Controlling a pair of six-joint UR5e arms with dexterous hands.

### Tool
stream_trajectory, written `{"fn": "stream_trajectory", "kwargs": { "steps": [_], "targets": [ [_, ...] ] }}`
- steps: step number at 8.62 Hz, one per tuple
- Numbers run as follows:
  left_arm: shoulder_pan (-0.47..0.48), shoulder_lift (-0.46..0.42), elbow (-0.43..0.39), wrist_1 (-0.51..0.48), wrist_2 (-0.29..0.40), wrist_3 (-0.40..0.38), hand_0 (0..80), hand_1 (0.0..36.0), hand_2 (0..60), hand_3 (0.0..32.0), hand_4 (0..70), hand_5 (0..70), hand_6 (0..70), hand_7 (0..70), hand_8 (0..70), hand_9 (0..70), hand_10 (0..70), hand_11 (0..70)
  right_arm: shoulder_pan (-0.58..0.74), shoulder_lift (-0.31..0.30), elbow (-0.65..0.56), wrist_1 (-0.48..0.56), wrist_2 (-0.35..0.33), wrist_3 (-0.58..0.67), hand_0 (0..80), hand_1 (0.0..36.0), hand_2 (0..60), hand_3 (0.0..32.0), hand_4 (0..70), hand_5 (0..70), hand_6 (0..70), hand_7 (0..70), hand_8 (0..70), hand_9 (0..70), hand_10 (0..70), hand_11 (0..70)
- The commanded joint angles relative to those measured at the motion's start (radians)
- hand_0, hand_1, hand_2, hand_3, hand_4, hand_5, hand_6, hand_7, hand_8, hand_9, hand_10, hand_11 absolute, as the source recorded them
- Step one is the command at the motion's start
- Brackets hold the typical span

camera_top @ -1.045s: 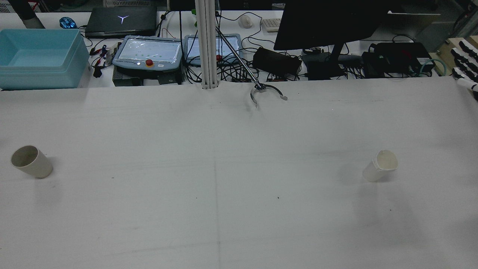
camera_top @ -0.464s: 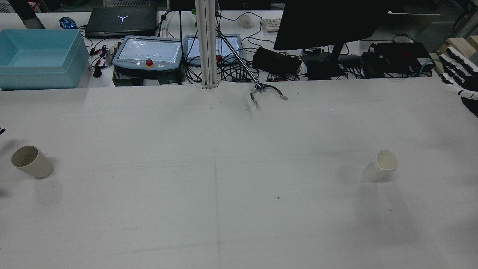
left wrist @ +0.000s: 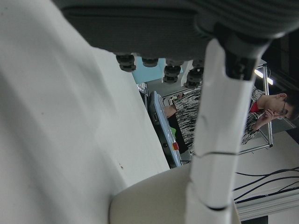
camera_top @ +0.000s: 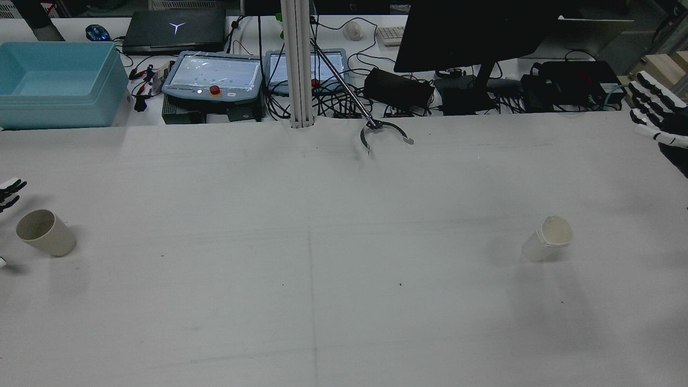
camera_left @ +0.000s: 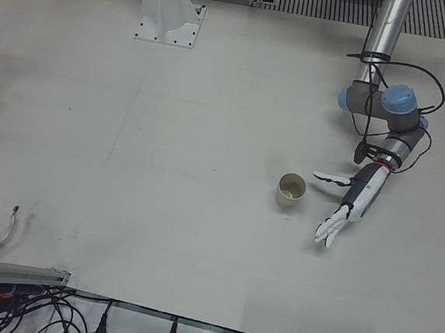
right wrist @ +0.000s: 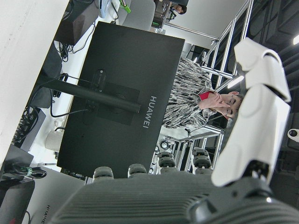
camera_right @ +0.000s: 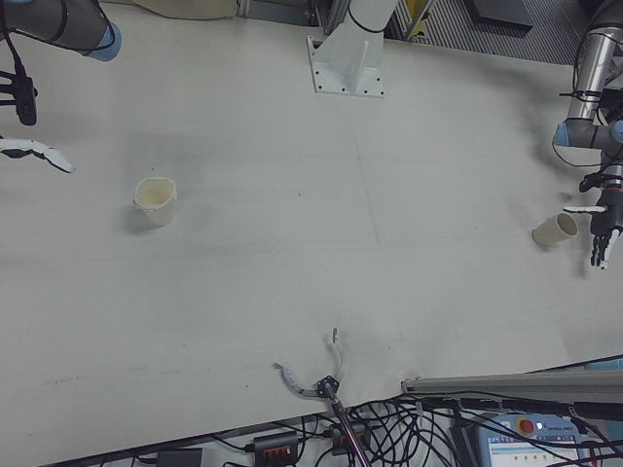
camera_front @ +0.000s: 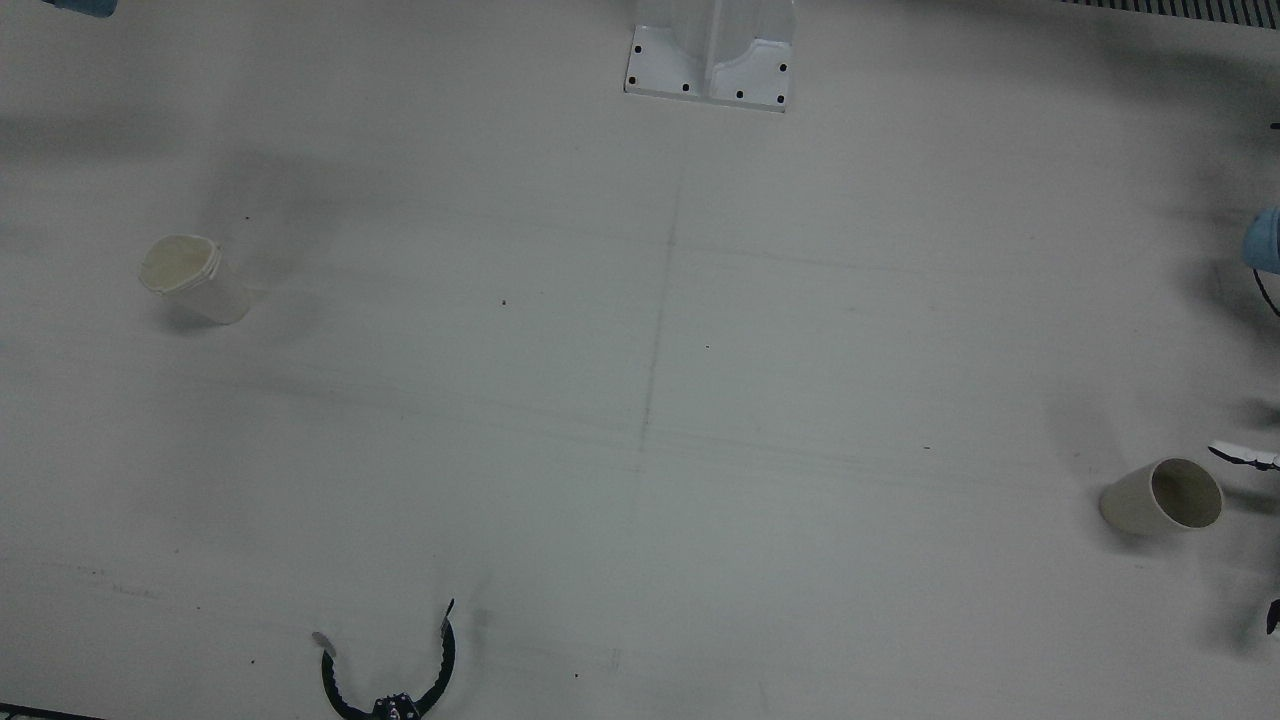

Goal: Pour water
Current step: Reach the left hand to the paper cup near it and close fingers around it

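Cups are what this pouring job turns on, and both stand untouched on the broad pale grey worktop (camera_top: 344,279), so the task looks barely begun. Taking the white bolted pedestal base (camera_front: 710,60) at the worktop's robot-side edge as the landmark, the two cups stand well out from it toward the operators, one far to each side and well apart from one another.

The left arm, grey with blue joint caps (camera_left: 388,103), reaches out on the robot's left of that pedestal. Its white and black left hand (camera_left: 344,204) is spread open and empty, just beside the plain beige paper cup (camera_left: 290,190) but not touching it, fingers (camera_left: 327,232) pointing past the cup toward the operators. That cup stands upright with its mouth open.

On the robot's right of the pedestal, the right hand (camera_top: 657,117) hovers at the worktop's far edge, well apart from the white paper cup with a crumpled, dented rim (camera_top: 548,238); its fingers are splayed and hold nothing.

My judgement: neither cup is grasped or lifted, no pour has happened, and the whole sequence remains, starting with the left hand closing round the beige cup. Whether either cup holds water cannot be told.

A small black curved claw tool (camera_front: 390,670) lies at the operators' edge, farthest from the pedestal.
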Motion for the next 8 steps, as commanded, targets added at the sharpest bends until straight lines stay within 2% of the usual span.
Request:
{"fn": "stream_trajectory", "kwargs": {
  "steps": [1,2,5,8],
  "targets": [
    [0.032,-0.024,-0.024,0.032,-0.003,0.011,78.6,25.0,0.0,0.0,19.4,0.0,9.9,6.6,0.9,0.0,2.2,6.3,-0.013,0.0,-0.002,0.0,0.007,-0.002,47.5,19.3,22.6,3.8,0.0,4.4,8.9,3.8,0.7,0.0,0.0,0.0],
    [0.034,-0.028,-0.029,0.04,-0.002,0.012,76.8,24.9,0.0,0.0,19.4,0.0,10.0,6.7,1.0,0.0,2.2,6.3,-0.016,0.0,-0.002,0.0,0.007,-0.002,47.4,19.1,22.4,3.8,0.0,4.4,8.8,3.6,0.7,0.0,0.0,0.0],
    [0.077,-0.03,-0.067,0.072,-0.011,0.011,79.1,25.1,0.0,0.0,20.6,0.0,10.2,7.3,1.0,0.0,2.2,6.3,-0.022,0.0,-0.002,0.0,0.007,-0.002,47.3,19.0,22.1,3.6,0.0,4.2,8.1,1.8,0.6,0.0,0.0,0.0],
    [0.078,-0.037,-0.095,0.101,-0.011,0.011,79.7,25.1,0.0,0.0,21.6,0.0,10.3,7.4,1.0,0.0,2.3,6.5,-0.022,0.0,-0.002,0.0,0.007,-0.002,47.2,18.8,21.2,3.6,0.0,4.2,7.5,0.6,0.5,0.0,0.0,0.0]
  ]
}}
